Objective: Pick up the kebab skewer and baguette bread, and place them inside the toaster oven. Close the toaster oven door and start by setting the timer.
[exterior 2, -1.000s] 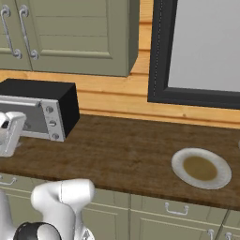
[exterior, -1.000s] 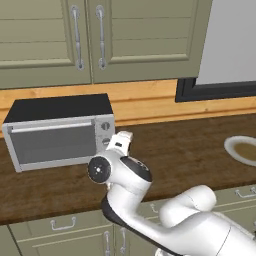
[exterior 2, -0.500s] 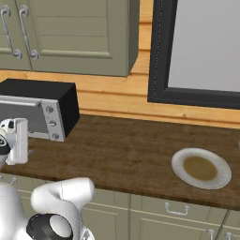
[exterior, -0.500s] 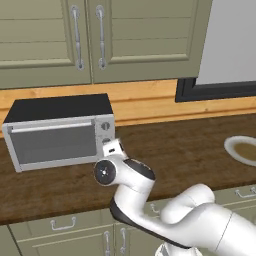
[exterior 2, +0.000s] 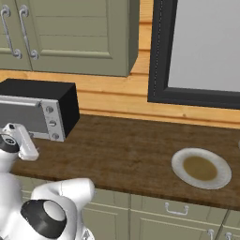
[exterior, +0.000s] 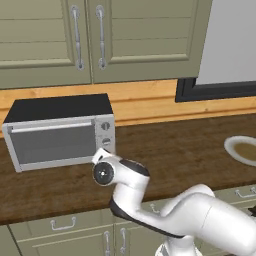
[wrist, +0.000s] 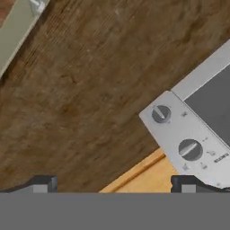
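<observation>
At the counter's left, your wide-open, empty gripper [wrist: 112, 183] faces the toaster oven [exterior: 60, 132]; its small stiff knobs [wrist: 190, 149] likely need a firm fingertip pinch.

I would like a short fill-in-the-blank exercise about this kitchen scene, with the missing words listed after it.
1. The toaster oven door is ____.
2. The toaster oven has a ____ top.
3. The plate lies on the ____ countertop.
4. The claw has its jaws ____, holding nothing.

Missing words: closed; black; wooden; open
</observation>
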